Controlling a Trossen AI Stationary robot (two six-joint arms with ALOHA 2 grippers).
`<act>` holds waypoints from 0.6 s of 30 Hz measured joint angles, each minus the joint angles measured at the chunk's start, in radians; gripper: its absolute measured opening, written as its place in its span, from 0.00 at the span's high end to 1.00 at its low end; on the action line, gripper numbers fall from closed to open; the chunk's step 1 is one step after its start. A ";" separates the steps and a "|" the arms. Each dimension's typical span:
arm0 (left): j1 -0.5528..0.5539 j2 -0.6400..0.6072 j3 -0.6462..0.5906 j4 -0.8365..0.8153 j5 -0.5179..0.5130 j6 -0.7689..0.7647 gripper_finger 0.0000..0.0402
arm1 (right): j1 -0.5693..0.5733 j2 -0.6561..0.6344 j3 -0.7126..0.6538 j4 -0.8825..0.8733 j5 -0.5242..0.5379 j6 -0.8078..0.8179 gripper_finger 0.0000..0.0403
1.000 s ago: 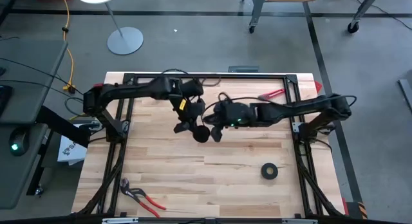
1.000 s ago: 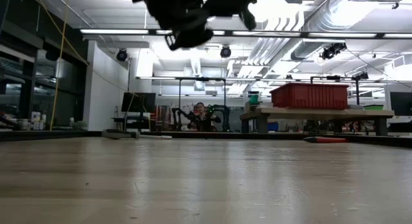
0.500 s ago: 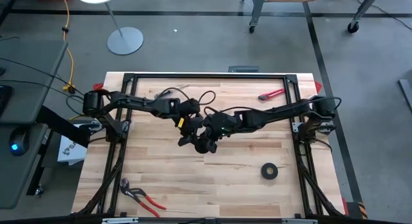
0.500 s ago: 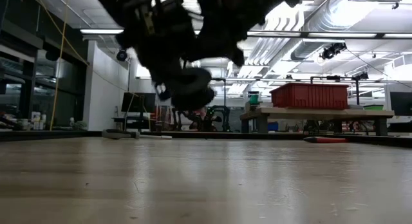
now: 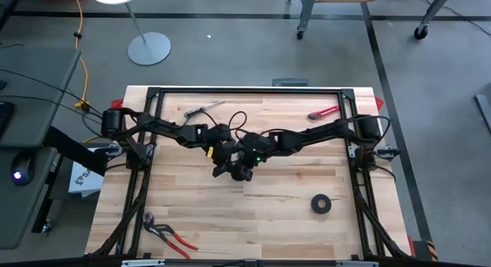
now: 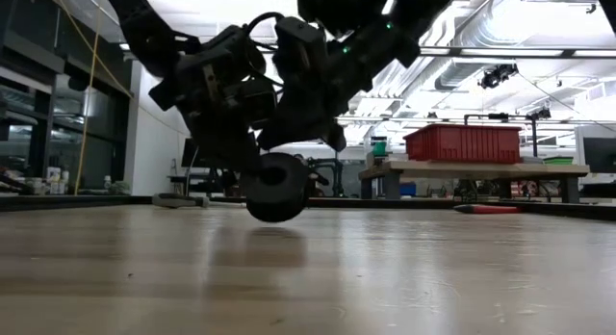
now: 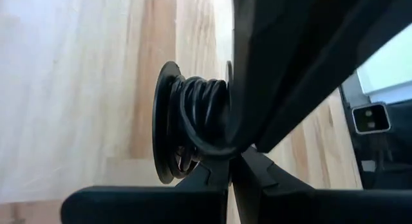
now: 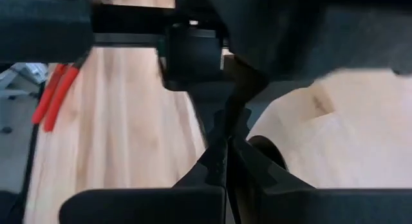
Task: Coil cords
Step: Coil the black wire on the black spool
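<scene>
No readable writing, my left gripper (image 5: pixel 227 161) and right gripper (image 5: pixel 244 163) both pinching the coiled cord (image 7: pixel 196 114), tape roll (image 5: pixel 321 204) well apart from it, my arms crowding the coil

Black cords (image 7: pixel 196 111) are wound on a black spool (image 6: pixel 276 187). Both arms are dark, and a yellow patch (image 5: pixel 209 151) shows on the left one. The table (image 5: pixel 291 213) is pale wood with streaky grain, framed in black. On it lie pliers (image 5: pixel 170 232) with red handles, a red utility knife and a black tape roll (image 5: pixel 321 204). Beyond it, a yellow cable (image 5: pixel 81 64) crosses the grey floor, and a red bin (image 6: pixel 465 143) stands on a far bench.
</scene>
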 joint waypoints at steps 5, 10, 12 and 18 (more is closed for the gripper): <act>0.000 0.038 0.002 0.019 0.024 -0.019 1.00 | -0.012 0.007 0.000 0.004 -0.026 -0.002 1.00; 0.002 0.040 0.001 -0.003 0.037 -0.028 0.95 | -0.024 0.003 0.000 0.006 -0.025 -0.003 1.00; 0.007 0.038 0.001 -0.014 0.049 -0.031 0.91 | -0.029 0.003 0.000 0.005 -0.028 -0.003 1.00; 0.032 0.037 0.001 -0.044 0.068 -0.031 0.75 | -0.047 0.002 0.000 -0.003 -0.079 -0.027 1.00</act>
